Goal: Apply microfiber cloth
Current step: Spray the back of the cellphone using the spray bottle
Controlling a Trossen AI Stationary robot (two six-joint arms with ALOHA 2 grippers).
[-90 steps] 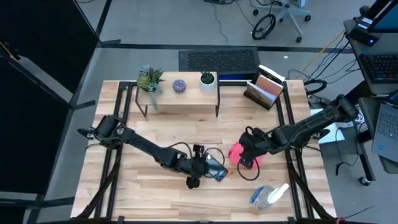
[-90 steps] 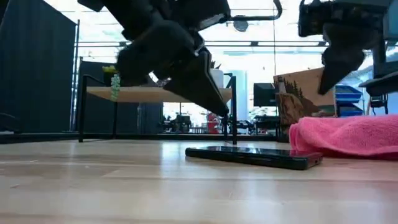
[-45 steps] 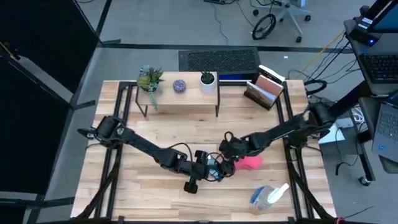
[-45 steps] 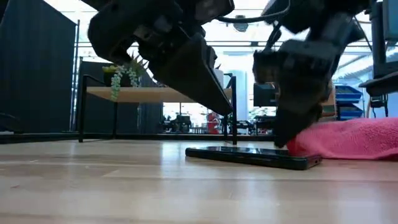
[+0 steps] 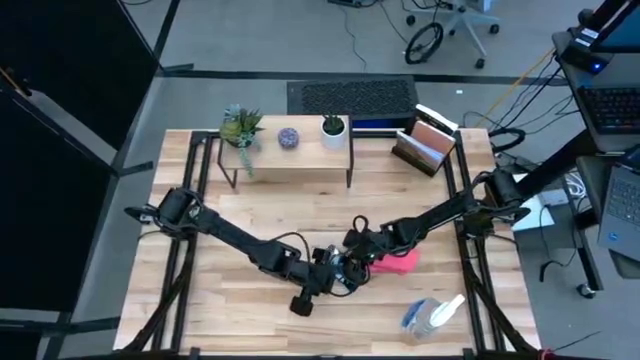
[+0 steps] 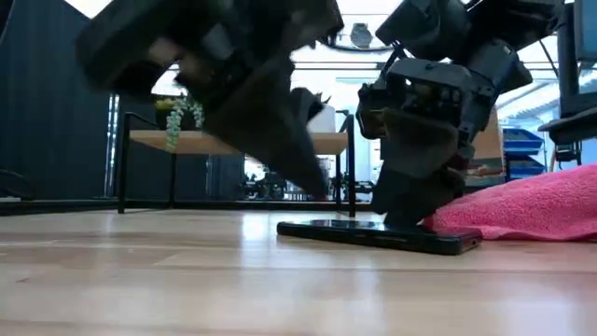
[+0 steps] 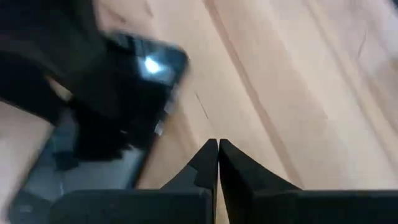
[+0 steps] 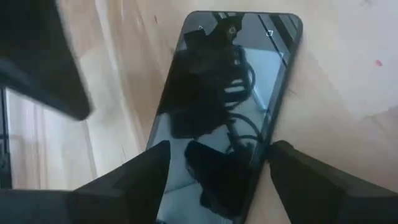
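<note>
The wooden table [image 5: 250, 215] filled mid-frame. The pink microfiber cloth [image 5: 401, 261] lay right of centre, touching the black smartphone [image 8: 227, 112]; no writing was readable. The right gripper [image 8: 217, 163] stood spread open over the phone. The left gripper [image 7: 217, 152], its 2 fingers pressed together, hung just beside it.

No readable text, label, brand, number or sign anywhere in these views.
</note>
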